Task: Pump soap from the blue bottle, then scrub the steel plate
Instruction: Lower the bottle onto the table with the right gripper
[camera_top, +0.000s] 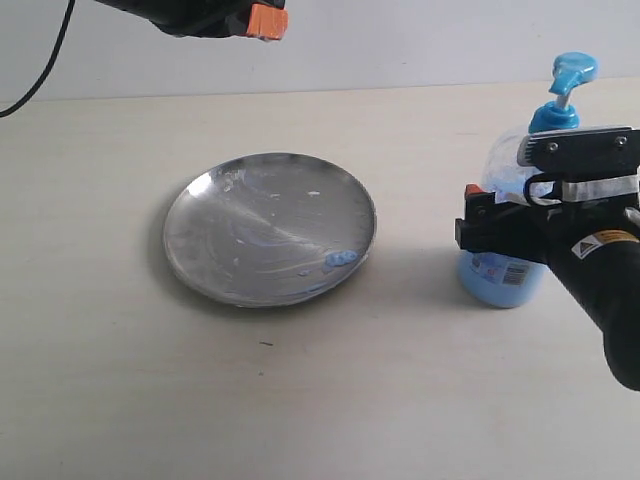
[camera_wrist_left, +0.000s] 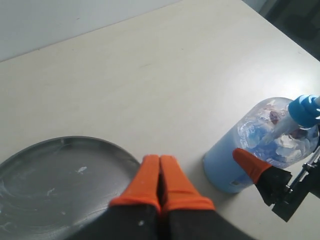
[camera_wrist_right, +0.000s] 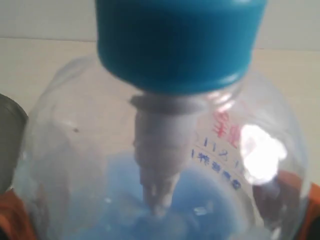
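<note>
The steel plate (camera_top: 262, 205) lies on the table, smeared, with a small pale-blue soap blob (camera_top: 340, 258) near its right rim. To its right stands the blue bottle (camera_top: 503, 278), its pump head (camera_top: 572, 72) raised. My right gripper (camera_top: 500, 212) is shut around the bottle's clear body. In the right wrist view the bottle (camera_wrist_right: 100, 165) fills the frame between the orange fingertips (camera_wrist_right: 10, 217). My left gripper (camera_top: 266, 20) hangs shut and empty above the table behind the plate. Its view shows the shut gripper (camera_wrist_left: 160, 161), the plate (camera_wrist_left: 50, 185) and the bottle (camera_wrist_left: 235, 160).
A pale wooden tabletop (camera_top: 300, 400) stretches in front of the plate and bottle. A black cable (camera_top: 40, 75) hangs at the back left by the wall. The table's far corner (camera_wrist_left: 280, 30) shows in the left wrist view.
</note>
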